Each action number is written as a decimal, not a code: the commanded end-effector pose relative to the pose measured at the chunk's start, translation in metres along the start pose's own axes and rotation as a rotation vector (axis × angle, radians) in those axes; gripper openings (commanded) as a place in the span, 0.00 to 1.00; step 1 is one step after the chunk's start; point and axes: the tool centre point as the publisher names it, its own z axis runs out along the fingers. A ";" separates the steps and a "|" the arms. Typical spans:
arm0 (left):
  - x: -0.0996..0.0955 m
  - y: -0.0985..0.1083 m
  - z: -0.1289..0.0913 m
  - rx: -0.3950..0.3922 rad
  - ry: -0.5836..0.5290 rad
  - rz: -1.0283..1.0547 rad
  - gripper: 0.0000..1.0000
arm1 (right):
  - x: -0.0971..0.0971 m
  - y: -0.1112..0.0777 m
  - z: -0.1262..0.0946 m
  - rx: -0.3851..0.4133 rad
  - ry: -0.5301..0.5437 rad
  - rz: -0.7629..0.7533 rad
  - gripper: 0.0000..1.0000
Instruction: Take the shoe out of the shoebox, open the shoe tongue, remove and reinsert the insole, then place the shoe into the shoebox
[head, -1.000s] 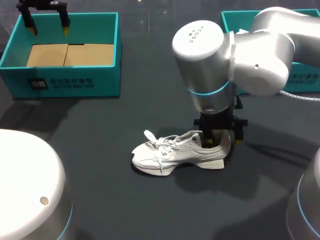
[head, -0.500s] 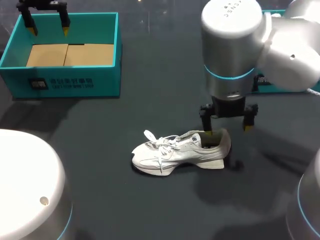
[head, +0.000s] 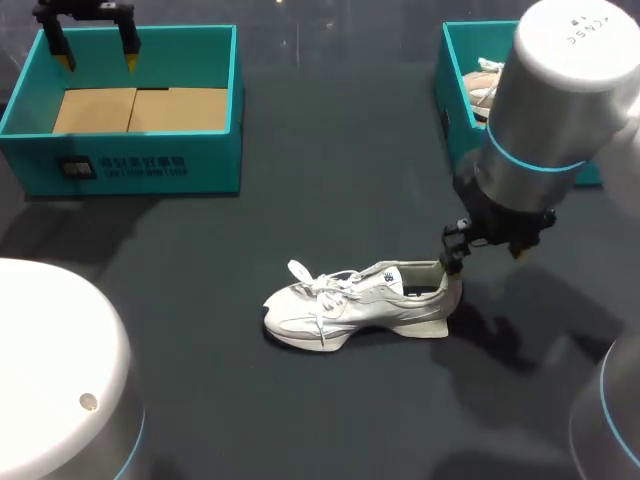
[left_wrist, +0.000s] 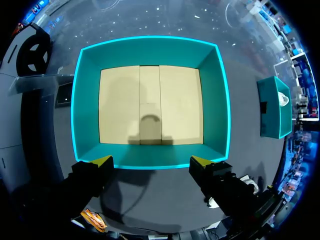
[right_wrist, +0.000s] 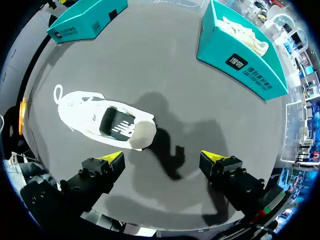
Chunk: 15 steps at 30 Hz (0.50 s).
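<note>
Right gripper (head: 485, 250), fingers spread and empty, hangs just past the heel of the white shoe (head: 360, 300) on the dark matte table (head: 300, 200).
Two grippers, two rectangular teal boxes, two shoes: the laced, low shoe stands on its sole, a dark insole (right_wrist: 119, 125) showing inside. The left gripper (head: 98, 55), also spread and empty, hovers over the left shoebox (head: 140, 165) with its brown cardboard floor. The right shoebox (head: 455, 100) holds a second pale shoe (head: 485, 85).
</note>
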 end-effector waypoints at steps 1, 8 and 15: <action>0.000 0.000 0.000 -0.001 -0.001 0.000 1.00 | -0.024 -0.023 0.001 -0.267 0.651 -0.375 1.00; 0.000 0.000 0.000 -0.001 -0.001 0.000 1.00 | -0.033 -0.027 0.008 -0.277 0.786 -0.570 1.00; 0.000 0.000 0.000 -0.001 -0.001 0.000 1.00 | -0.033 -0.027 0.008 -0.277 0.786 -0.570 1.00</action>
